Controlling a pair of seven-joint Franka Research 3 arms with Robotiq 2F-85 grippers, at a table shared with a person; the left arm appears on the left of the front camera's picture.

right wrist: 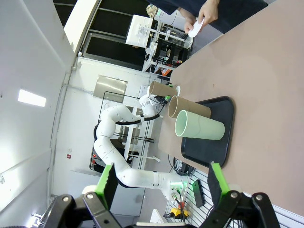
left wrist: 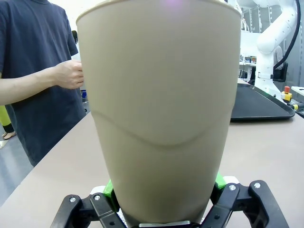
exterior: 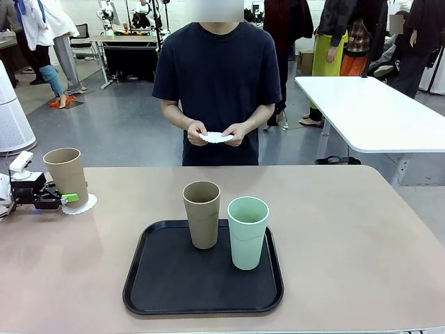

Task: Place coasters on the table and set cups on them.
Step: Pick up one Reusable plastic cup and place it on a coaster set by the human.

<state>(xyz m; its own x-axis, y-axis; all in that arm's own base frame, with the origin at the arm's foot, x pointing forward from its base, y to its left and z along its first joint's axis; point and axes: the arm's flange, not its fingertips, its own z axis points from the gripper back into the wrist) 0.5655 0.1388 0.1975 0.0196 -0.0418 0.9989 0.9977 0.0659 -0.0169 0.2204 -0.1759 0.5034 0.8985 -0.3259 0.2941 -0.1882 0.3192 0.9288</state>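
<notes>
Tan-brown tall tapered matte cup [exterior: 66,174] stood upright near the left edge of the beige desk [exterior: 348,229], base on a small round white lacy paper coaster [exterior: 88,204] that poked out on the tray side. Low down, the left jaws were clenched on that cup, green pads [left wrist: 110,189] pressed to its sides. Mid-desk sat a black rectangular tray [exterior: 167,285] carrying a second tan-brown cup [exterior: 201,214] and a pale mint green cup [exterior: 247,232], both upright, just beside each other. Across the desk a person held another white coaster [exterior: 216,137] between right hand [exterior: 197,132] and left hand [exterior: 237,133]. Up off the desk, the right jaws stood released, empty.
</notes>
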